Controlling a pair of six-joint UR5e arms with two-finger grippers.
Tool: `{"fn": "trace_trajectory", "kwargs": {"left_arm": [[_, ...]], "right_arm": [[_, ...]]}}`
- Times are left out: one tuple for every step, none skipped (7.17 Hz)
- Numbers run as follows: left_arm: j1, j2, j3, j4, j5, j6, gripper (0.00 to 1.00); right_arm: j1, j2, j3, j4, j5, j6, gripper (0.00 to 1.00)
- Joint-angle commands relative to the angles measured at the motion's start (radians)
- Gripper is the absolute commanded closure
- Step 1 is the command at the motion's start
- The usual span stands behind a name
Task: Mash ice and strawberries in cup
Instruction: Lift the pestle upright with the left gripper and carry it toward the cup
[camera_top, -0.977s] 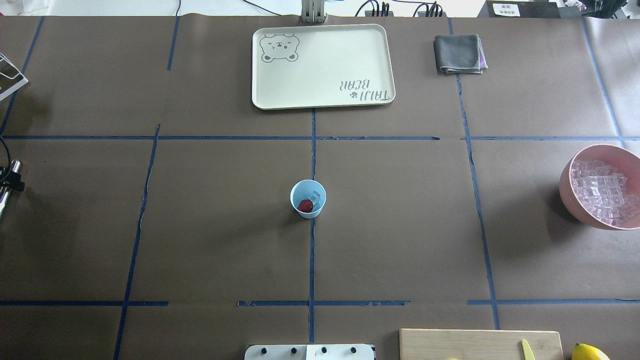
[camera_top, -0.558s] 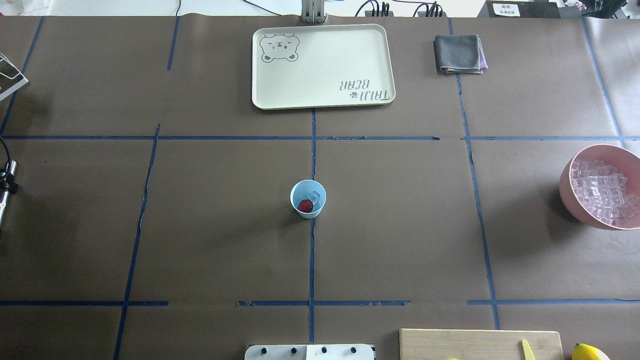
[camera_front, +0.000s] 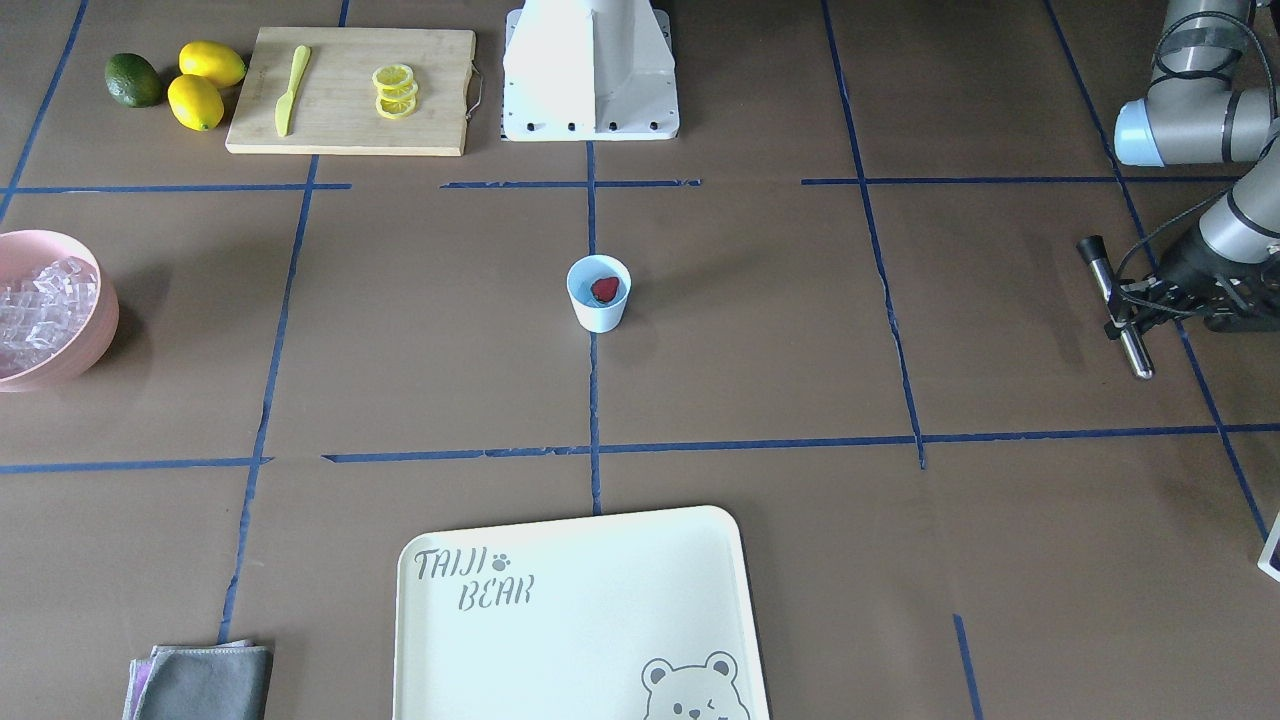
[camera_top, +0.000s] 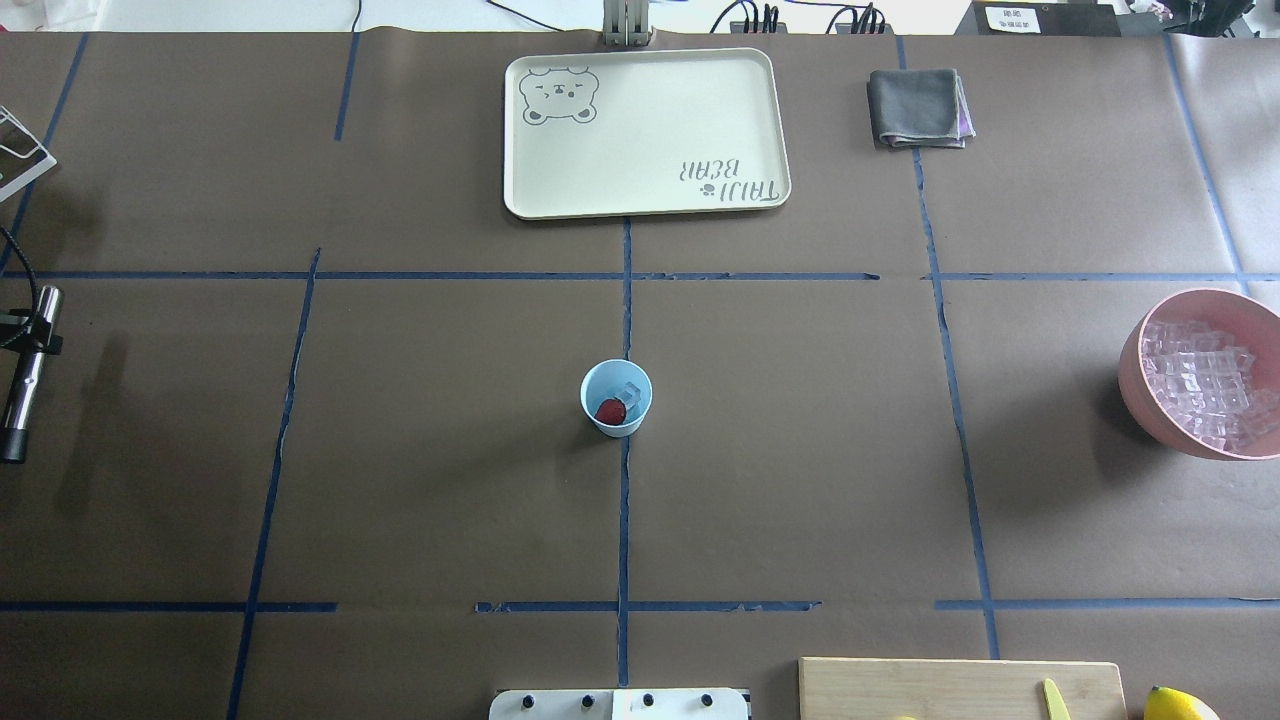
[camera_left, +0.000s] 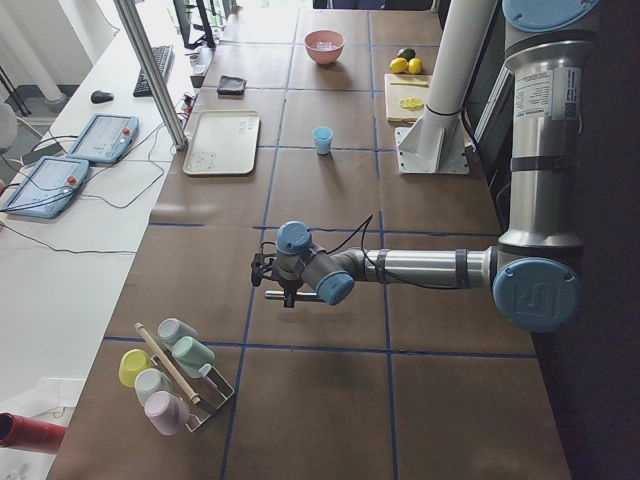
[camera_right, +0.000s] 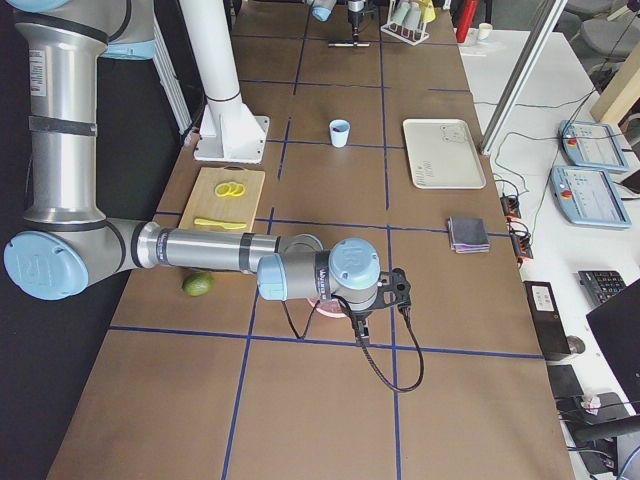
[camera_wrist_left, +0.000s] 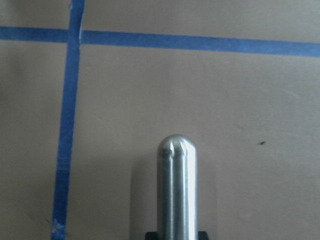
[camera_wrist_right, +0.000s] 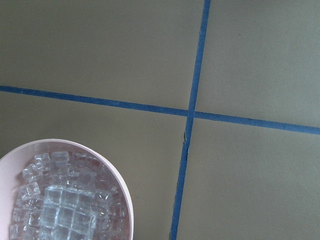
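Left jaws closed on a metal rod; left gripper clamps it mid-shaft, roughly level and clear of the table, black tip toward the robot, rounded steel end away. Right jaws: cannot tell, since right gripper shows only from the side, hanging by the pink bowl near the table's right end. Cup stands upright at table centre, on the blue tape line, well apart from both grippers. Inside it: one red strawberry and ice, one clear cube that I can make out, just beside the berry. Open tabletop rings the cup on every side; nearest objects are the tray toward the far edge and the board by the robot base, both well off. Wide bare lane lies between rod and cup. Bowl is cut by the overhead view's right border and filled with an ice heap, cubes too many to count. Counts: one cup at the centre and several more on a rack, one strawberry, one rod, one bowl, one tray, one folded grey cloth at the far edge, one board carrying one yellow knife and a stack of lemon slices, three as far as I can tell. Beside the board: two lemons, one dark green fruit.
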Motion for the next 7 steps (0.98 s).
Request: {"fn": "trace_trajectory", "kwargs": {"left_arm": [[0.007, -0.018, -0.211, 0.012, 0.009, 0.017, 1.0], [0.022, -0.052, -0.288, 0.012, 0.075, 0.017, 1.0], [0.084, -0.051, -0.372, 0.004, 0.195, 0.033, 1.0], [0.199, -0.061, -0.432, -0.029, 0.394, 0.05, 1.0], [0.326, -0.092, -0.445, -0.08, 0.608, 0.046, 1.0], [0.38, -0.148, -0.442, -0.112, 0.712, 0.037, 1.0], [0.42, -0.167, -0.437, -0.179, 0.812, 0.029, 1.0]], "right_arm": [[0.0, 0.0, 0.011, -0.002, -0.001, 0.002, 0.0], [0.0, -0.003, 0.015, -0.002, -0.002, 0.011, 0.0], [0.008, -0.003, 0.023, -0.003, -0.002, 0.012, 0.0], [0.008, -0.008, 0.025, -0.005, 0.004, 0.014, 0.0], [0.008, -0.018, 0.049, -0.011, 0.007, 0.014, 0.0], [0.008, -0.023, 0.052, -0.012, 0.016, 0.016, 0.0], [0.008, -0.022, 0.048, -0.014, 0.024, 0.016, 0.0]]}}
